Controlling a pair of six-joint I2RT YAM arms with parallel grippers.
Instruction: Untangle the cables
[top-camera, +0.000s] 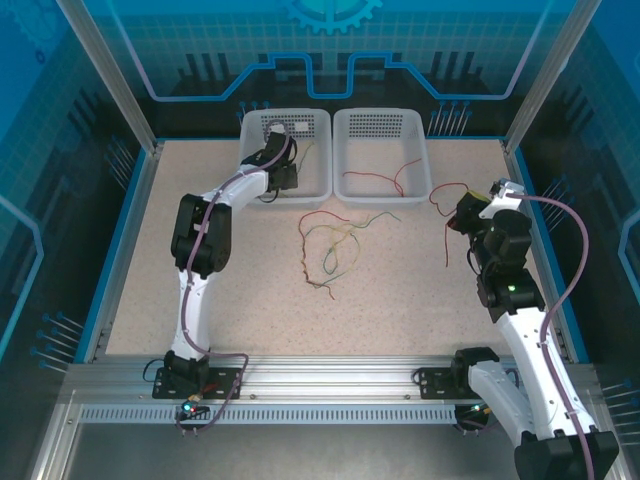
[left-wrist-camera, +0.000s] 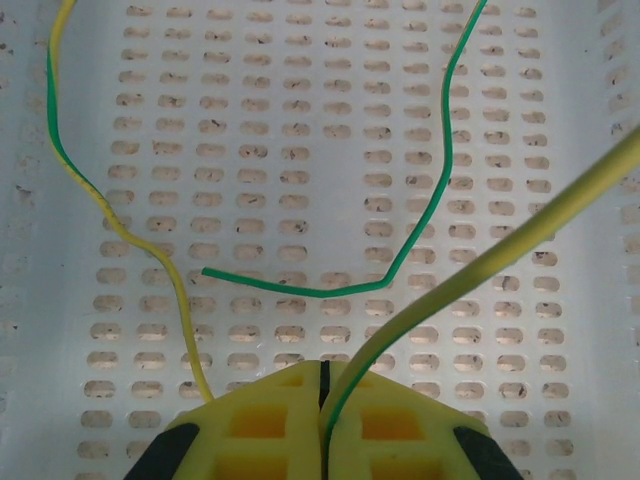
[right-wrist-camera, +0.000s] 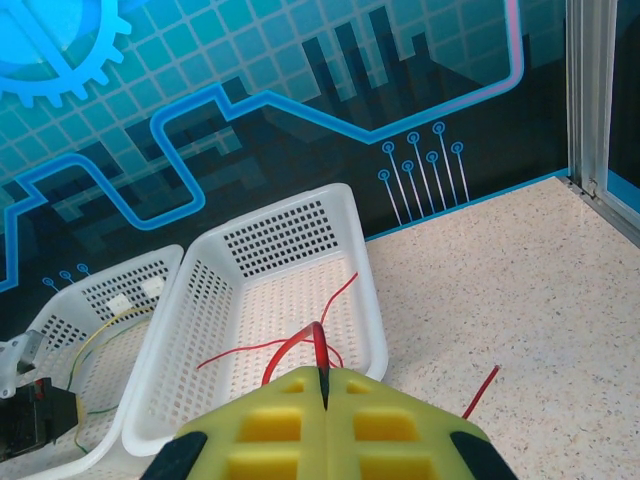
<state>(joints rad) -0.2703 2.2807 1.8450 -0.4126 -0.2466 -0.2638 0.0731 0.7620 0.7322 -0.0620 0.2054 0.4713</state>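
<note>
Cables of red, green and yellowish wire (top-camera: 330, 245) lie in a loose knot at the middle of the table, and two more are pinched in the arms.

The left gripper (left-wrist-camera: 322, 385) is down inside the left basket (top-camera: 318, 120) at the far edge of the table. Its pads are pressed together on a yellow-green wire (left-wrist-camera: 480, 270), which rises to the right above the perforated floor. A green wire (left-wrist-camera: 440, 180) lies loose on that floor.

The right gripper (right-wrist-camera: 325, 385), near the right edge of the table, is likewise closed, clamping a red wire (right-wrist-camera: 318, 345) that droops toward the table (top-camera: 445, 200). Ahead of it stands the right basket (right-wrist-camera: 200, 290), with another red wire (right-wrist-camera: 240, 352) inside.

The step looks like dropping each freed wire into its basket. To do it well, the left gripper should part only when the wire's slack hangs within the walls, so that no loop springs over the rim or snags the green one below. The right arm should carry its wire high enough for the trailing end to clear the basket wall, then let go over the middle of the basket.
</note>
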